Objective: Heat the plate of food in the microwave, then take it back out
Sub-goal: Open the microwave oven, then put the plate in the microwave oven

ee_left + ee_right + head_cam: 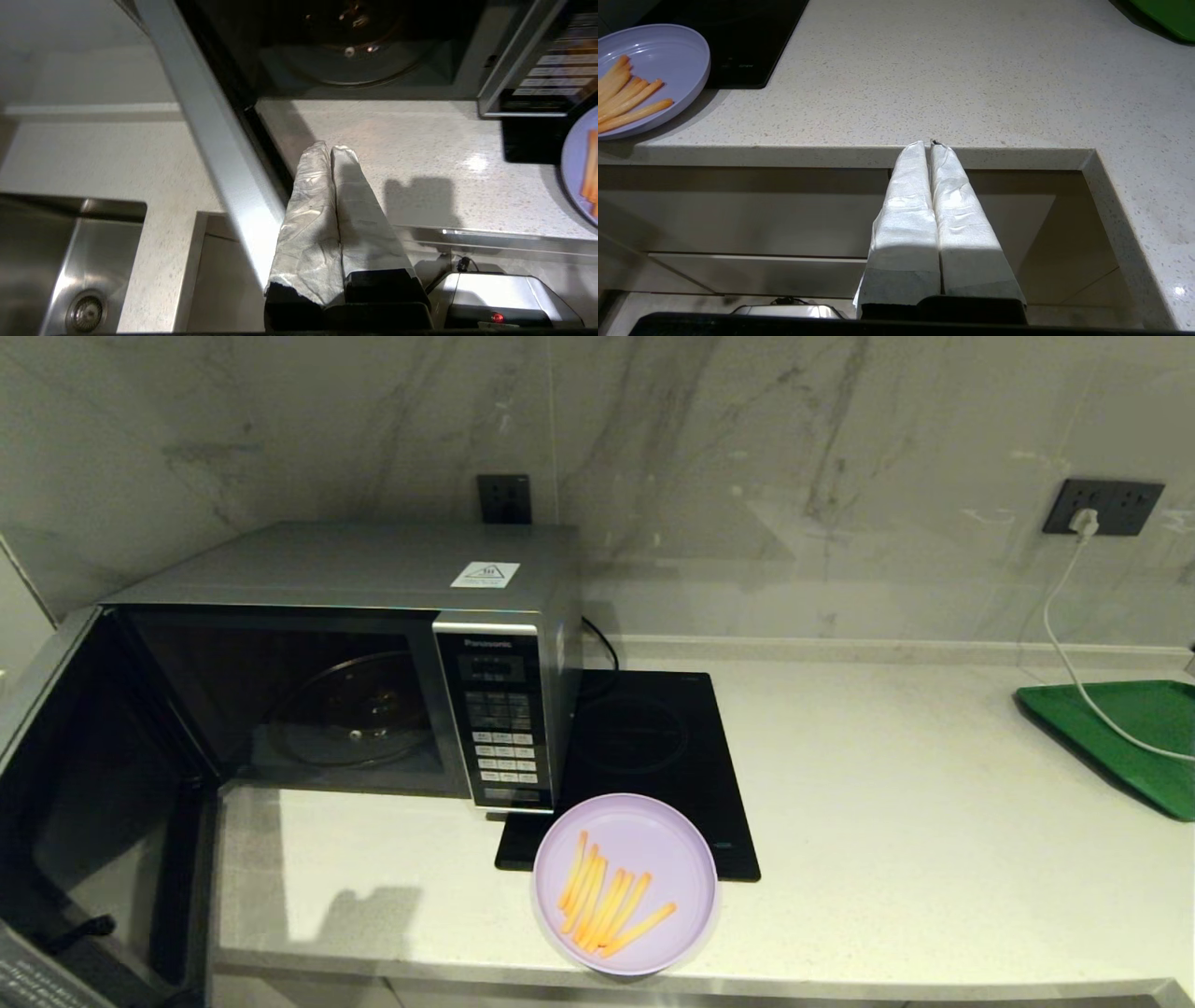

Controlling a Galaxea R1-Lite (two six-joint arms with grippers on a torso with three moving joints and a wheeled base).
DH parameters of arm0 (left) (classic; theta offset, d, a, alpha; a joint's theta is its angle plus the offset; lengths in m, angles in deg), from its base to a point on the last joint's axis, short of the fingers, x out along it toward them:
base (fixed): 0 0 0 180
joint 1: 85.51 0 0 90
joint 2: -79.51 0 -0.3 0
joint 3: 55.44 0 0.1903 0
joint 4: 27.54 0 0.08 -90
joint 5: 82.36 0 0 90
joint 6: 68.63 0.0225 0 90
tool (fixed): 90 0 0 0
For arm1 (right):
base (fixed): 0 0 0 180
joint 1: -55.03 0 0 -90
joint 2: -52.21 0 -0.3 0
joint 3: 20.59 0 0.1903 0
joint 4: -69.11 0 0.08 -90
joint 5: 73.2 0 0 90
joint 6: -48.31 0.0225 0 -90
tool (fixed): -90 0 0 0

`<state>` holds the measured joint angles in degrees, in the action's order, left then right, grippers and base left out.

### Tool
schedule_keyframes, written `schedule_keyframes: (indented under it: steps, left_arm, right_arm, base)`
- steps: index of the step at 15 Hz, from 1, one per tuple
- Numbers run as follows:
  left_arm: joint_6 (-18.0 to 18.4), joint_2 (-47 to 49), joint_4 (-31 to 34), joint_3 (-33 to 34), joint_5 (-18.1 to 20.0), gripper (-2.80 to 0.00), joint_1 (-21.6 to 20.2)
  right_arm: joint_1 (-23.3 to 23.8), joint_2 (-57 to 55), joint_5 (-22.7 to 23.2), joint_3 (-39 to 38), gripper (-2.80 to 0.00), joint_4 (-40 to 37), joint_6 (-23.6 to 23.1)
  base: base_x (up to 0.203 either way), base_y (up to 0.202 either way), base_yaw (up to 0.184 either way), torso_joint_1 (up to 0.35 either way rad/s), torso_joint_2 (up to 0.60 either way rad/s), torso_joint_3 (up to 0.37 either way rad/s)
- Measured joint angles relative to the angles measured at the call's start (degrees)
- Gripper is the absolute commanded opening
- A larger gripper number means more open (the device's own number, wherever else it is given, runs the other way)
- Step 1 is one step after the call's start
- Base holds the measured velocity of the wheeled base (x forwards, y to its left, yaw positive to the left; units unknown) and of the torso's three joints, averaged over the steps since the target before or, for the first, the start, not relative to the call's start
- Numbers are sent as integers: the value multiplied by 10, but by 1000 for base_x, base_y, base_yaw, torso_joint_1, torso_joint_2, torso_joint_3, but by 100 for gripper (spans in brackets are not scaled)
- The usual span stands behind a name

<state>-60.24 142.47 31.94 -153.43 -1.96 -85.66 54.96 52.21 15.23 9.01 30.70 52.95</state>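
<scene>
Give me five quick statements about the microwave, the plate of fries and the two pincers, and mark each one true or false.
1. The microwave door stands open. True.
2. The plate of food sits on the glass turntable. False: it rests near the counter's front edge, partly over the black hob.
3. The left pincer is shut and holds nothing. True.
4. The right pincer grips the plate's rim. False: it is shut and empty, beyond the counter edge, apart from the plate.
5. The green tray lies beside the microwave. False: it lies at the counter's far right.
</scene>
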Motion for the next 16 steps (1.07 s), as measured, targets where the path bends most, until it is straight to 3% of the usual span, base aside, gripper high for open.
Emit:
schedule_keyframes:
  steps: [3, 5, 7, 11, 13, 16]
  left_arm:
    - [-3, -12, 0, -1, 3, -280, 23]
    - [-19, -13, -1, 0, 3, -280, 61]
    - [-65, -3, -3, 1, 2, -280, 119]
    - [-203, 65, -39, 22, -2, -280, 227]
    - [-234, 102, -94, 64, -11, -280, 239]
    - [-247, 141, -157, 104, -32, -280, 183]
  right_arm:
    - [0, 0, 0, 0, -280, 0, 0]
    - [0, 0, -1, 0, -280, 0, 0]
    - [0, 0, -1, 0, -280, 0, 0]
    - [0, 0, 0, 0, -280, 0, 0]
    - [0, 0, 0, 0, -280, 0, 0]
    - [0, 0, 0, 0, -280, 0, 0]
  base:
    - [0, 0, 0, 0, 0, 0]
    - [0, 0, 0, 0, 0, 0]
    - [0, 0, 0, 0, 0, 0]
    - [0, 0, 0, 0, 0, 0]
    - [0, 0, 0, 0, 0, 0]
    - [0, 0, 0, 0, 0, 0]
